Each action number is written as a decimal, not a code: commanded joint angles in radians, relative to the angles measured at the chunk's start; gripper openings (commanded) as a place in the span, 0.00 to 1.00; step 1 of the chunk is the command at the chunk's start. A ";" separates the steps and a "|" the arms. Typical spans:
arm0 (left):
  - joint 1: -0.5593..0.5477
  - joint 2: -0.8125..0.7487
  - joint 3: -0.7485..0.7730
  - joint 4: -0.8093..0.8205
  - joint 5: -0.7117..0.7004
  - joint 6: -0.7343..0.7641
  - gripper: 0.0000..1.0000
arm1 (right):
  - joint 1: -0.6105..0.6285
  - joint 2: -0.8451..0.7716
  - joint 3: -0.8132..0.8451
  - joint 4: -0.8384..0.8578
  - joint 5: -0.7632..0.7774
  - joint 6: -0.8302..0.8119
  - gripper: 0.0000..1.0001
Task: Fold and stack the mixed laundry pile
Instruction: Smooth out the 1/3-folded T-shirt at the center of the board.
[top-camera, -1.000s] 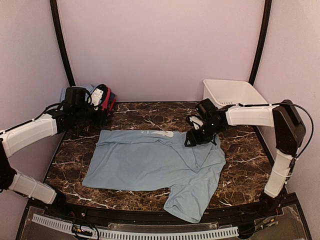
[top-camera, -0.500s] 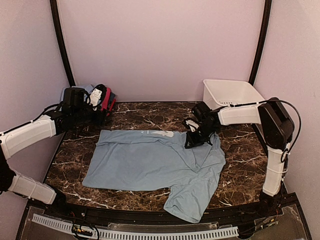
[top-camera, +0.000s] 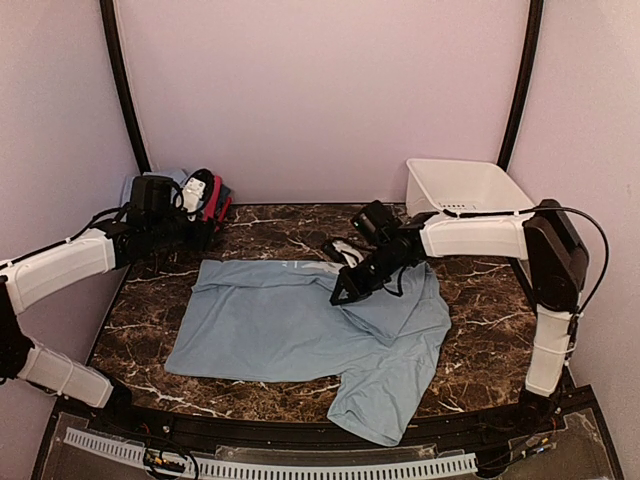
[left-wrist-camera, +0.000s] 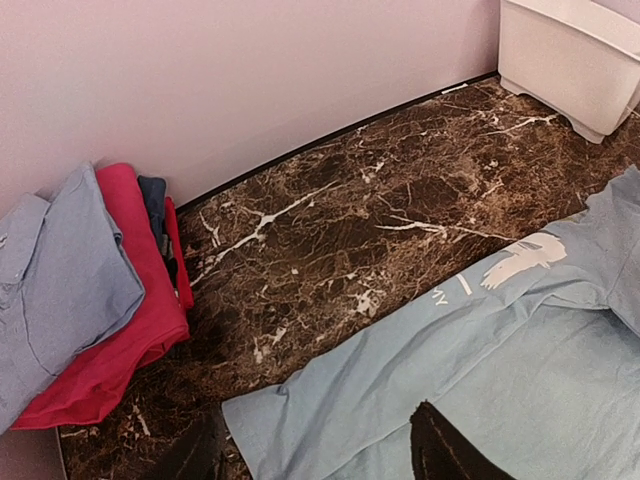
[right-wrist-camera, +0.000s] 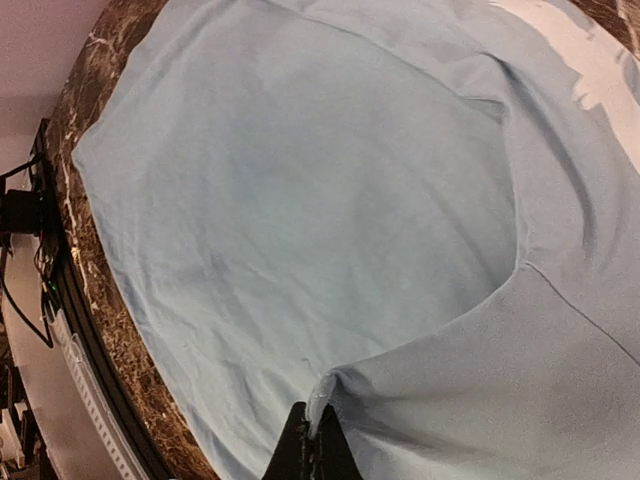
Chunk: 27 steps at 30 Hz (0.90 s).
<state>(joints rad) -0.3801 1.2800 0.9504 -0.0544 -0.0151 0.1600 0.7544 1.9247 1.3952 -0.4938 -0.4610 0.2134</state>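
- The table (top-camera: 280, 225), dark veined marble, carries the whole job; the arms reach in from its left and right sides.
- The tee (top-camera: 260, 325), pale blue with a white print (left-wrist-camera: 522, 262) near its far edge, lies spread across the middle of the table. One sleeve hangs toward the near edge. Its right side is lifted and doubled toward the centre, so the first fold appears to be under way and not finished.
- The tub (top-camera: 470, 185), white plastic, sits in the far right corner, apart from the tee.
- The stack (left-wrist-camera: 90, 300) sits in the far left corner against the wall: a pale blue piece on a pink one, with dark cloth beside them. These look already folded, which would leave the tee as the last piece to fold and stack.
- The right gripper (right-wrist-camera: 312, 445) is clamped on the tee's raised edge, holding it above the shirt's body.
- The left gripper (left-wrist-camera: 320, 460) hangs over the tee's far left corner, fingers apart and empty.
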 joint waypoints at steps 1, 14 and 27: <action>-0.005 0.052 0.062 -0.059 -0.036 -0.037 0.62 | 0.047 -0.015 0.031 -0.045 -0.052 -0.032 0.01; -0.016 0.207 0.173 -0.170 0.062 -0.153 0.62 | -0.203 -0.274 -0.192 -0.056 0.137 -0.034 0.56; -0.065 0.336 0.235 -0.177 -0.123 -0.198 0.63 | -0.330 -0.189 -0.203 0.055 0.480 0.111 0.37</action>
<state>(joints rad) -0.4717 1.5692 1.1263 -0.1646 -0.0612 0.0143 0.4301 1.6733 1.1831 -0.4992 -0.0624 0.2642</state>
